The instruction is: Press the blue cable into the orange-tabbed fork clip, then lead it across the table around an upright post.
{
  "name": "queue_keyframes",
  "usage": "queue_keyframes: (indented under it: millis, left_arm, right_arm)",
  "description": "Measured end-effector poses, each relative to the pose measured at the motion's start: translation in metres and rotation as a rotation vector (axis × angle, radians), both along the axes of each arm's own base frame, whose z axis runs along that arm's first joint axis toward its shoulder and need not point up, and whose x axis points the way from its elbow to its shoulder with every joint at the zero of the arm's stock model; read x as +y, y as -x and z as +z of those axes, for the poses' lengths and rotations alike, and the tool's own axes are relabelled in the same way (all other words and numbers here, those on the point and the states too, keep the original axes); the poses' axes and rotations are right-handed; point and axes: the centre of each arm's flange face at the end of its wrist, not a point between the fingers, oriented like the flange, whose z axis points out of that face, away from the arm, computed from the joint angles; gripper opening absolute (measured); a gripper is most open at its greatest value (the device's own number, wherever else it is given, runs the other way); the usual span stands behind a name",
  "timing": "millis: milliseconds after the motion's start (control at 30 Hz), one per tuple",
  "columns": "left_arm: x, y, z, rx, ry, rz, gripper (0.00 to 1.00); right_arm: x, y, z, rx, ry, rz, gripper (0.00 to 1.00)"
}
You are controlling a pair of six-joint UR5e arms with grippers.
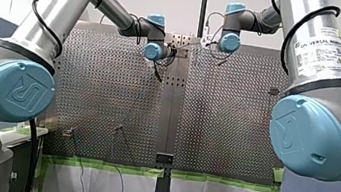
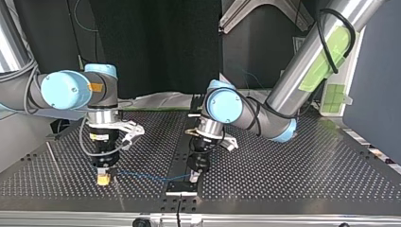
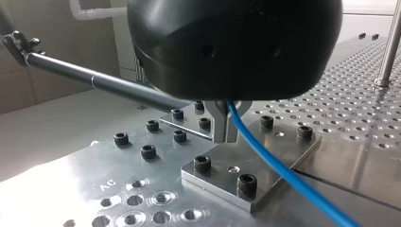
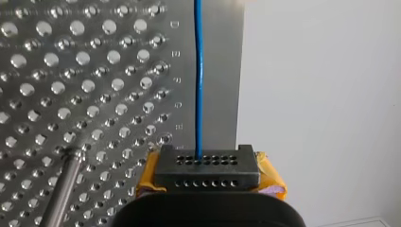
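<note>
Perforated table (image 2: 283, 175) beneath blue cable (image 2: 142, 176), dark backdrop (image 2: 156, 47)

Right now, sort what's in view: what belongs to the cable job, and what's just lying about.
Job:
- blue cable
- left gripper and right gripper, both holding it
- upright post
- fork clip

Lying about:
- bolted plate
- dark rod
</note>
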Motion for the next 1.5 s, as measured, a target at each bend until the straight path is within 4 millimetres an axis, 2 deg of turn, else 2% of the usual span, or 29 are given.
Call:
queue_keyframes:
  millis: [433,800,1067,1333,1500]
  left_arm:
    - [0.002,-0.002,0.0,0.0,0.002,-0.016,0.0]
    - [-0.006,0.002,0.0,-0.004,-0.003,-0.067,0.0]
    - [-0.01,-0.005,-0.012,0.013,0.018,-0.115,0.0]
    - [-0.015,-0.011,0.009,-0.015,0.066,-0.157,0.0]
    - [-0.018,-0.011,0.013,-0.017,0.079,-0.172,0.0]
  right_arm:
    - [-0.014,0.02,-0.001,0.011,-0.006,-0.038,0.0]
    - [-0.024,0.036,-0.002,0.013,-0.013,-0.065,0.0]
    - [-0.029,0.046,-0.004,0.021,-0.025,-0.083,0.0]
    - [-0.036,0.059,-0.005,0.027,-0.032,-0.104,0.0]
    - [-0.04,0.066,-0.006,0.029,-0.035,-0.116,0.0]
